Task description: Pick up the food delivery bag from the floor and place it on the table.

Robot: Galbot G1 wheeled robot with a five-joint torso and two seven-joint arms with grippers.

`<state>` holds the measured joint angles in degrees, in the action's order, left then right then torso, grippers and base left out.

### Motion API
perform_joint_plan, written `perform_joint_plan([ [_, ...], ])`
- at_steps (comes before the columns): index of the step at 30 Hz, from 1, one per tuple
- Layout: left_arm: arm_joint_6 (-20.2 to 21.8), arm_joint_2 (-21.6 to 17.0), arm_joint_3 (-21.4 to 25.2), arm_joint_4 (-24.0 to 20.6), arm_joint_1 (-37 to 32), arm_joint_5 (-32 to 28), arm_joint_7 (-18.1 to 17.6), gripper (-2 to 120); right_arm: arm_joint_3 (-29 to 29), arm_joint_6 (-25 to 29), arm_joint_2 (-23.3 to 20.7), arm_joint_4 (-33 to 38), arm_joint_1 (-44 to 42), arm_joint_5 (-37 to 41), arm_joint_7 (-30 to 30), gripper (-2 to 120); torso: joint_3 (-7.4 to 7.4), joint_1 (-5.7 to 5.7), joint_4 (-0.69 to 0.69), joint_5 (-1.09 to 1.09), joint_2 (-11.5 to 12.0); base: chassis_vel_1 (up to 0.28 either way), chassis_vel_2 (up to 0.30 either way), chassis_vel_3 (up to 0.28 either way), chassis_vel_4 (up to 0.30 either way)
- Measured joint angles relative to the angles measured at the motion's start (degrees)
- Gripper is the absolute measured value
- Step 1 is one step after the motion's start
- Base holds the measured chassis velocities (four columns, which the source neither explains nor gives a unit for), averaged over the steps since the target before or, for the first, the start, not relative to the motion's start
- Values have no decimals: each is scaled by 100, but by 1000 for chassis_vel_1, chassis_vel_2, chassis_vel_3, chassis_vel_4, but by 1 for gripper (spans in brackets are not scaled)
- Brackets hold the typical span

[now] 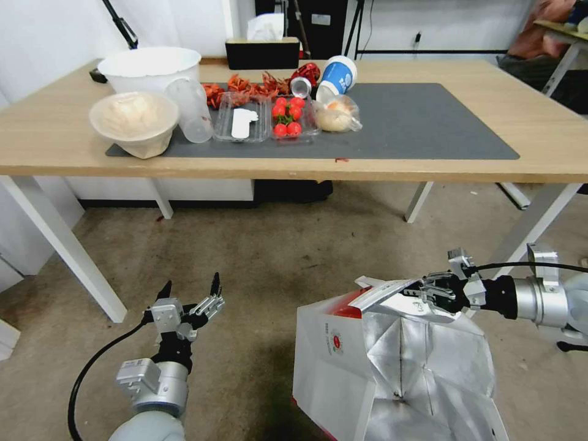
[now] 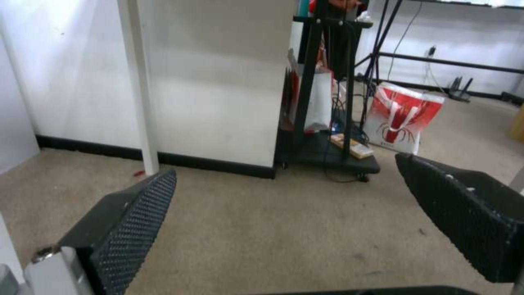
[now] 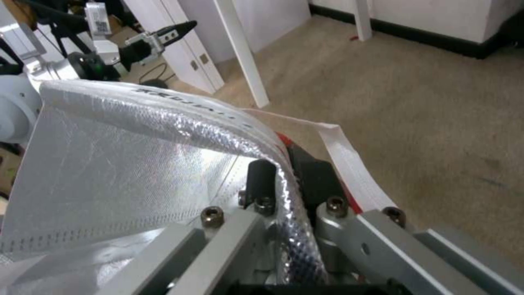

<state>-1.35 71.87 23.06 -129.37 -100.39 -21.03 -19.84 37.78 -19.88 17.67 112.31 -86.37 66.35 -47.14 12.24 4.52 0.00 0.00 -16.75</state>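
The food delivery bag [image 1: 392, 367] stands at the lower right of the head view, white with red edges, its foil lining [image 3: 136, 164] open upward. Its base runs past the picture's bottom edge. My right gripper [image 1: 429, 289] is shut on the bag's top rim, the foil-lined edge pinched between its fingers [image 3: 262, 176], with a white strap [image 3: 349, 159] beside them. My left gripper [image 1: 191, 293] hangs open over the floor [image 1: 275, 257], left of the bag and apart from it, its pads [image 2: 136, 217] wide apart. The table [image 1: 539, 135] lies ahead.
On the table's dark grey mat [image 1: 416, 122] and left end stand bowls [image 1: 135, 119], a plastic cup, cherry tomatoes [image 1: 288, 116], crayfish, a blue cup and a tissue box. White table legs [image 1: 61, 245] flank the carpet. Another red-and-white bag [image 2: 407, 119] stands by a black rack.
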Motion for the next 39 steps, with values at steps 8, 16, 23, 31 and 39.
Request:
perform_joint_plan([
  [8, 0, 2, -8, 29, 12, -3, -7, 100, 0, 9, 0, -3, -3, -3, -6, 0, 77, 36, 0, 0, -111, 0, 0, 0, 0],
  [16, 0, -1, -16, 76, 26, -20, -28, 100, -1, 27, -3, -8, -12, -20, -15, 0, 242, 109, 0, 0, -351, 0, 0, 0, 0],
  [23, 0, -5, -20, 85, 53, -41, -37, 100, -4, 31, -4, -9, -22, -27, -17, 0, 346, 158, 0, 0, -505, 0, 0, 0, 0],
  [31, -3, -12, -21, 88, 53, -42, -44, 100, -4, 33, -5, -3, -32, -30, -25, 0, 467, 220, 0, 0, -689, 0, 0, 0, 0],
  [39, -22, -17, -19, 93, 57, -38, -45, 100, -17, 33, -2, 10, -21, -31, -32, 0, 593, 290, 0, 0, -884, 0, 0, 0, 0],
])
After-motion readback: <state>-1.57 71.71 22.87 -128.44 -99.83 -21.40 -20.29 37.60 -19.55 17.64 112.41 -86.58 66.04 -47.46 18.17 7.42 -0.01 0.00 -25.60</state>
